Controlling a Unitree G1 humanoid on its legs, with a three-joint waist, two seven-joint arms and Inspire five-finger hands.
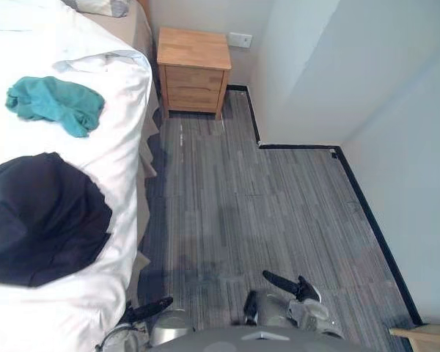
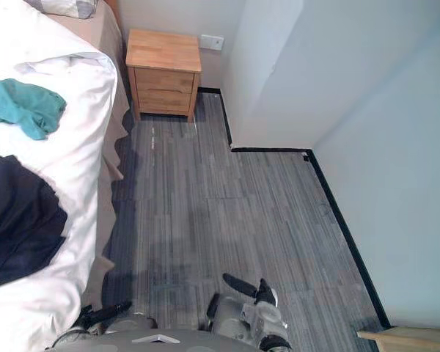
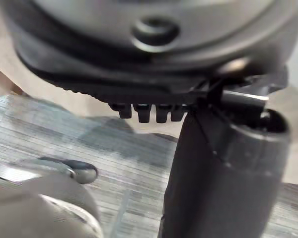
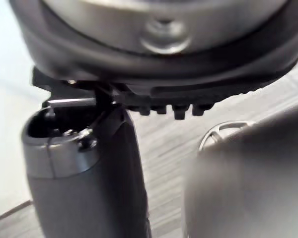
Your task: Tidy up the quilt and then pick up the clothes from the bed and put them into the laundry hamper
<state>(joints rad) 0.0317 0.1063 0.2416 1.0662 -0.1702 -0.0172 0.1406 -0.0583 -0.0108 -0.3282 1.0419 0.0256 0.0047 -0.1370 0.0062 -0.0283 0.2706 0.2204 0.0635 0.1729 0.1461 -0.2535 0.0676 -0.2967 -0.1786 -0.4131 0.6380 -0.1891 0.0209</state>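
A: Where are the clothes recorded?

B: Two garments are noted on the white quilt covering the bed, both well apart from the hands. A teal garment is bunched up nearer the pillow. A black garment is spread flat nearer the foot, close to the quilt's side edge. The two are not touching.

A: And the quilt's condition?

B: A rumpled fold is observed along its top edge, below the pillow. The rest is seen lying fairly smooth.

A: The hands?

B: The left hand is logged low by the bed's near corner, fingers stretched out straight, nothing held. The right hand is seen over the grey striped floor, fingers likewise straight, thumb standing apart, nothing held.

A: Any markings or print?

B: A white wall plate is fixed just beside a two-drawer wooden nightstand. It is too small for any marking to be made out. A pale wooden edge is noted at the right corner.
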